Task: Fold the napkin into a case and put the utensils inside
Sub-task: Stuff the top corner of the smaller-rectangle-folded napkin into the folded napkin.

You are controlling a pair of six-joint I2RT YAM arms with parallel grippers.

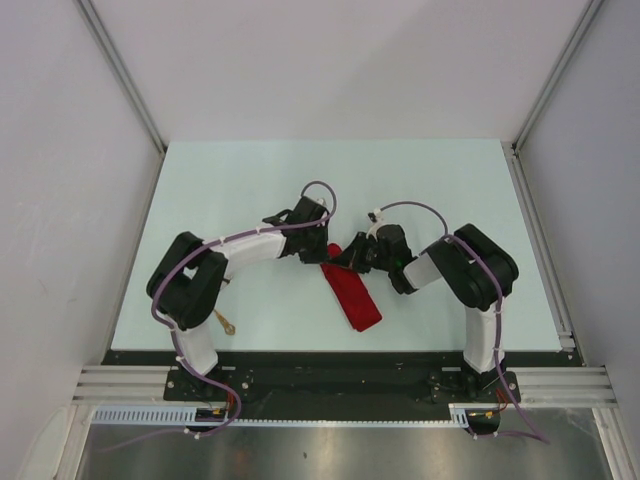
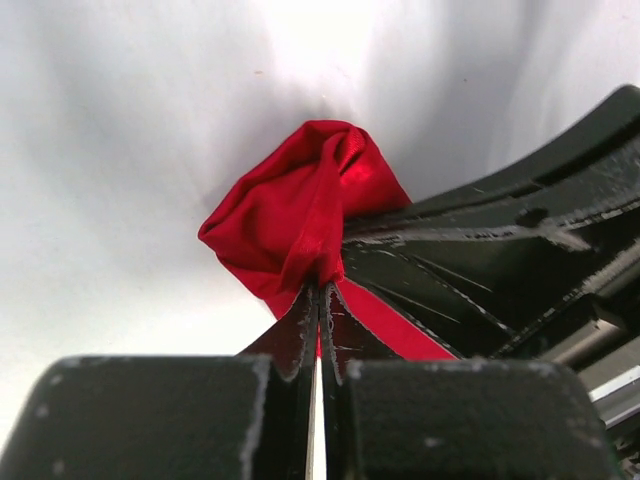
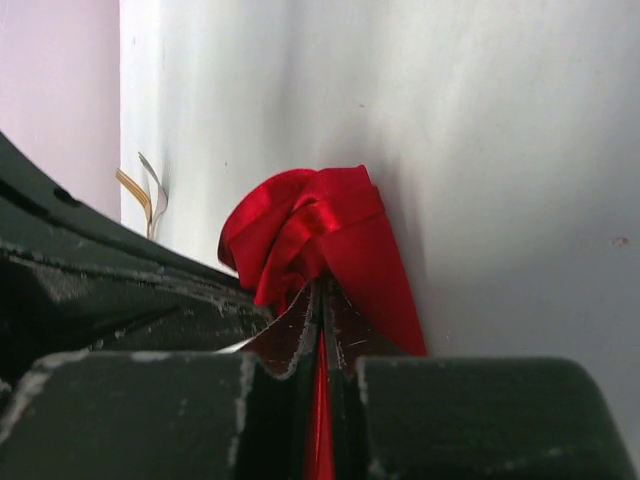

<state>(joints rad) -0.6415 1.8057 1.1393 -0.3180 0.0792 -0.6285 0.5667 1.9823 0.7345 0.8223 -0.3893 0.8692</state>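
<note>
The red napkin (image 1: 355, 298) lies as a narrow folded strip in the middle of the table, its far end bunched up. My left gripper (image 1: 320, 252) and right gripper (image 1: 345, 258) meet at that far end, side by side. In the left wrist view the left gripper (image 2: 322, 288) is shut on a gathered fold of the napkin (image 2: 300, 205). The right wrist view shows the right gripper (image 3: 322, 285) shut on the napkin (image 3: 320, 225) too, with red cloth between its fingers. A gold utensil (image 1: 225, 322) lies near the left arm's base. Gold utensils (image 3: 145, 192) also show far left.
The right gripper's black body (image 2: 500, 250) fills the right of the left wrist view, close to the cloth. The left gripper's body (image 3: 100, 290) crowds the left of the right wrist view. White walls and aluminium rails (image 1: 540, 240) border the pale table (image 1: 250, 180).
</note>
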